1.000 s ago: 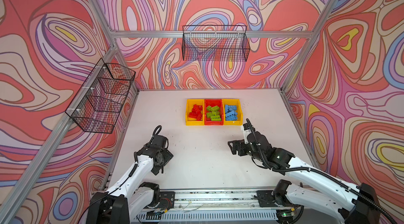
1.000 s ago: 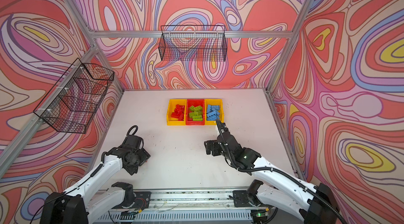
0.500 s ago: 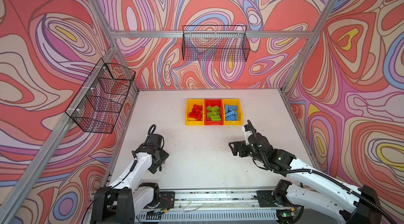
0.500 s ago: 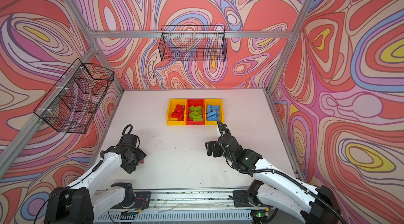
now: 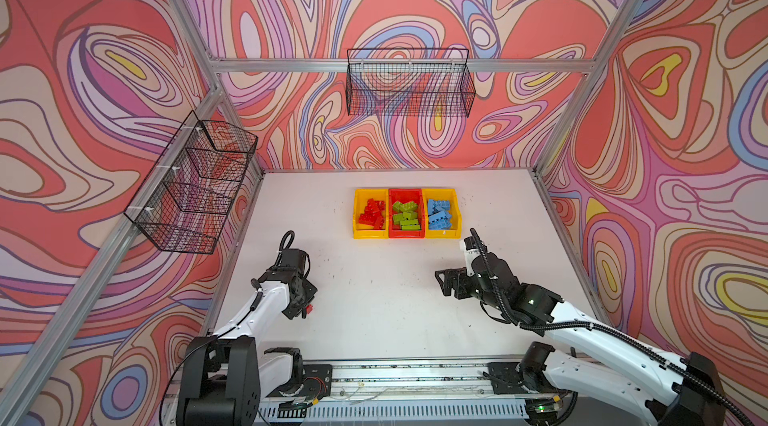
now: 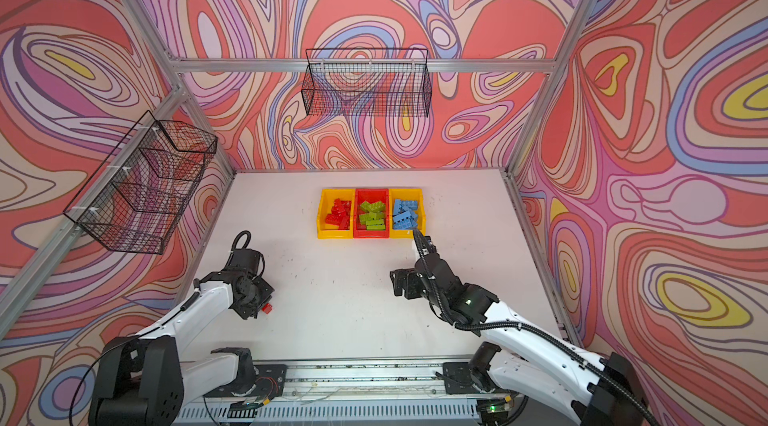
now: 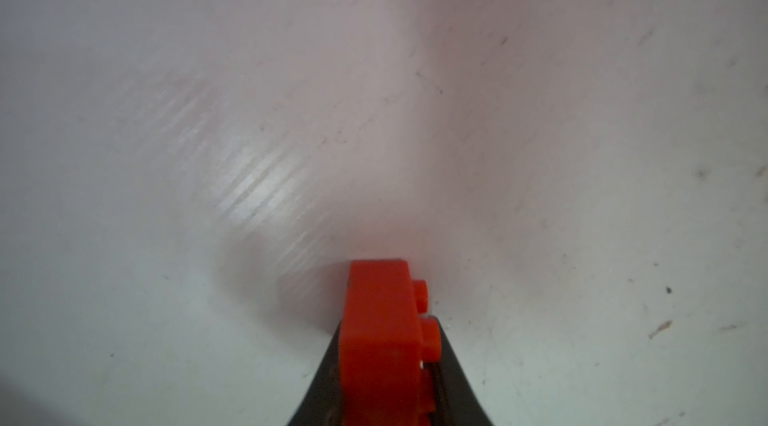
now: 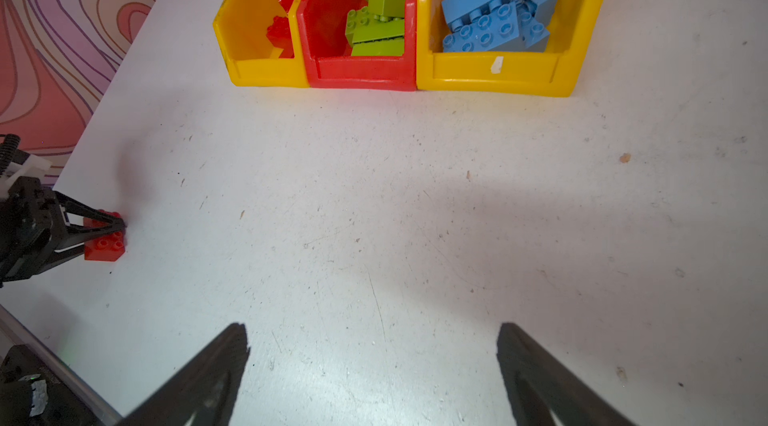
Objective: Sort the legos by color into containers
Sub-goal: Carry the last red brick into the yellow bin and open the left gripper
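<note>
Looking through the left wrist camera, you see a red brick up close, smooth and shiny with round bumps, pinched tight between the dark fingers of the left gripper on the scratched white table. Both top views show only a tiny red corner. The right gripper has its fingers spread wide, holding nothing. Other bricks lie sorted in three plastic bins

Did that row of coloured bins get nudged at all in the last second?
No. The containers sit just as far from the back edge of the table as before, in both top views.
</note>
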Motion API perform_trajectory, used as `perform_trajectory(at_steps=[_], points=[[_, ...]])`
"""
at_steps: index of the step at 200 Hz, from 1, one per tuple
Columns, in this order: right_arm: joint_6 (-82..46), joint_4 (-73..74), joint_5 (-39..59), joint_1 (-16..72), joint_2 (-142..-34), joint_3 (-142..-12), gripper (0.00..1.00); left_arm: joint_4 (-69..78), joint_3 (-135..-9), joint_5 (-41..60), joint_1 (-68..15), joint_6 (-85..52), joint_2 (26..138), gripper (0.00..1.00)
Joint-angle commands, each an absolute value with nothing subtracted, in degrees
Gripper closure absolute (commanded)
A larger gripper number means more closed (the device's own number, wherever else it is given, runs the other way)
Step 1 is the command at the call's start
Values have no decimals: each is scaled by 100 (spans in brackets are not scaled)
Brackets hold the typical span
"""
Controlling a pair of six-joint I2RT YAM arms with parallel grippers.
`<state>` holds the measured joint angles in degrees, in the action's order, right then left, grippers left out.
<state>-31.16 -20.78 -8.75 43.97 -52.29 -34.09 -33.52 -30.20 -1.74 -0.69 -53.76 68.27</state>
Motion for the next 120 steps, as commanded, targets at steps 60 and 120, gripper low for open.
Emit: perform_trajectory(at_steps=[60,120], points=[[-3105,-1920,-993,4412,-5323,-3357,2,-2816,-3978,694,-655,-5164,7234,88],[-3202,-2023,-950,4412,-5365,-3472,2,-3325,-7274,-141,-2013,-4538,9346,87]])
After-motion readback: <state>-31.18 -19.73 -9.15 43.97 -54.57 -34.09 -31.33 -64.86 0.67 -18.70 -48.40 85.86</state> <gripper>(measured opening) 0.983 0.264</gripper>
